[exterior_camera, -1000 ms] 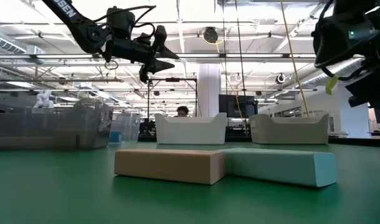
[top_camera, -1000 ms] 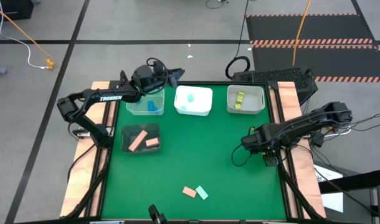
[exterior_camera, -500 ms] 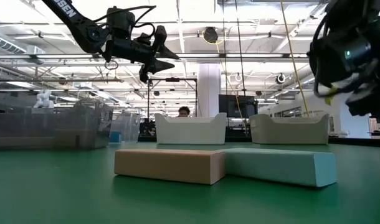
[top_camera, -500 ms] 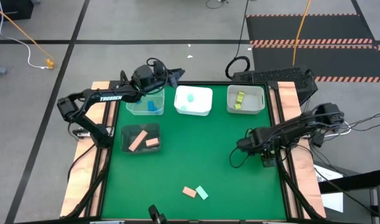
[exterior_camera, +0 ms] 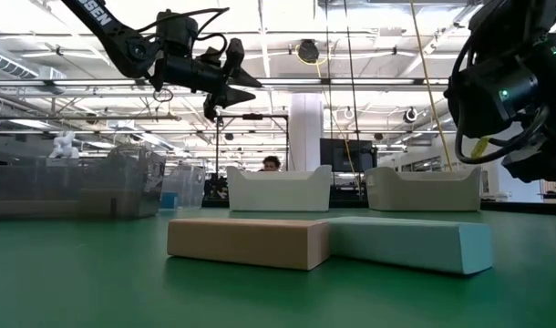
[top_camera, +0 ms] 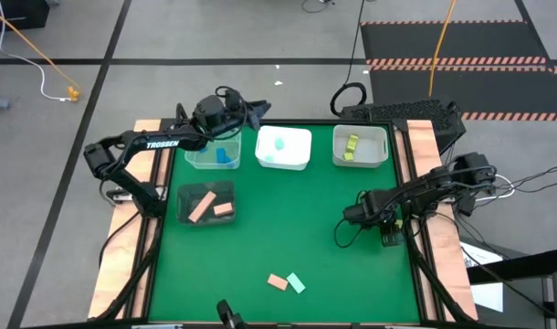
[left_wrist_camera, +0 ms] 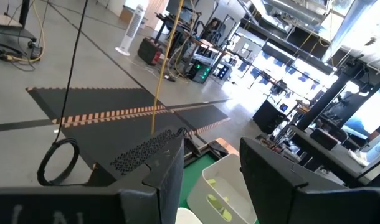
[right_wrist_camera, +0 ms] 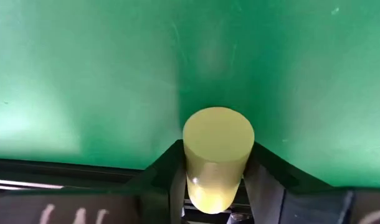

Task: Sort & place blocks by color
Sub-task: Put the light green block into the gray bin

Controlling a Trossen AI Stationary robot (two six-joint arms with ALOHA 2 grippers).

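Observation:
A pink block (top_camera: 277, 281) and a mint block (top_camera: 296, 283) lie side by side on the green mat near the front edge, large in the low view as pink (exterior_camera: 246, 240) and mint (exterior_camera: 410, 242). My right gripper (top_camera: 391, 222) hangs over the mat's right part, shut on a yellow-green cylinder block (right_wrist_camera: 218, 149). My left gripper (top_camera: 257, 111) stands open and empty high over the far edge, by the bin with a blue block (top_camera: 225, 155); its fingers show apart in the left wrist view (left_wrist_camera: 210, 180). My right gripper pinches the yellow-green cylinder by its round side (right_wrist_camera: 191, 163) between the two fingers. The fingers point down at the mat. The cylinder's flat end (right_wrist_camera: 218, 134) faces the wrist camera. It is down close to the mat.
Three bins stand along the far edge: a clear one (top_camera: 204, 161) with blue, a white one (top_camera: 301, 153) with mint, a third (top_camera: 374, 151) with yellow-green. A clear bin (top_camera: 189, 212) at mid left holds pink blocks. Bare mat lies in the middle.
My right gripper has come down somewhat, now close to the mat. The left arm has kept still.

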